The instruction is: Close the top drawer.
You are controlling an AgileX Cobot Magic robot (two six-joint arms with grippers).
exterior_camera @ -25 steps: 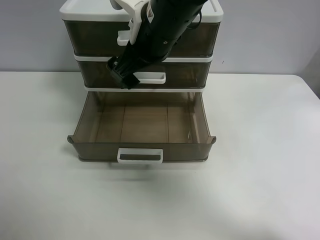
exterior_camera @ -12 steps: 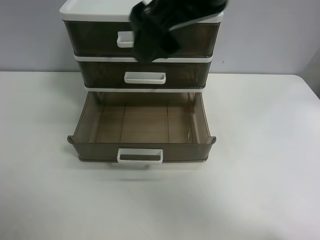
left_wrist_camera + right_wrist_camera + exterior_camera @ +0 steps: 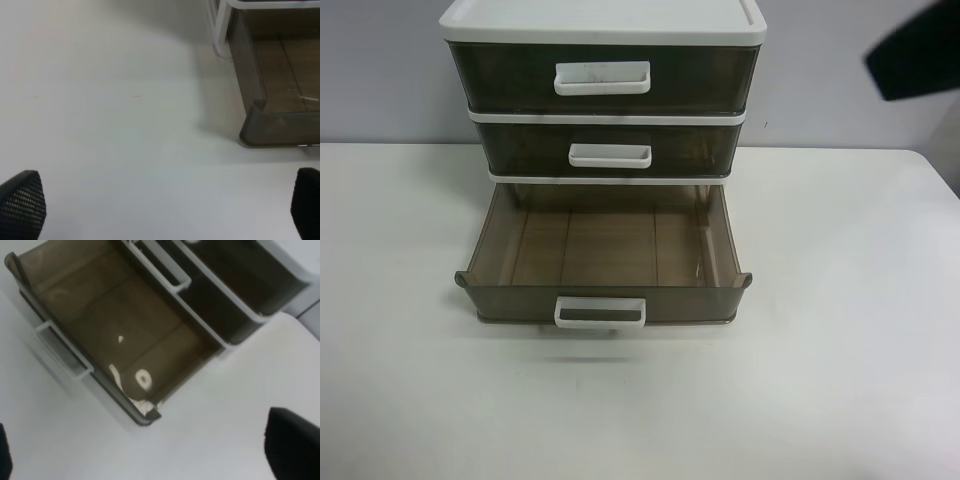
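Observation:
The top drawer (image 3: 602, 77), smoky brown with a scuffed white loop handle, sits flush in the white-framed cabinet (image 3: 603, 20). The middle drawer (image 3: 610, 155) is also flush. The bottom drawer (image 3: 605, 255) is pulled far out and is empty; it also shows in the right wrist view (image 3: 115, 335). A dark blurred arm (image 3: 915, 50) hangs at the exterior high view's upper right, away from the cabinet. My right gripper (image 3: 150, 450) is open and empty above the table beside the bottom drawer. My left gripper (image 3: 165, 205) is open and empty over bare table.
The white table (image 3: 840, 380) carries only the cabinet. The bottom drawer's front corner (image 3: 257, 125) juts out near my left gripper. A grey wall stands behind the cabinet.
The dark arm that covered the top and middle drawer fronts has lifted and swung away to the upper right. Both handles now show in full. The drawers have not moved.

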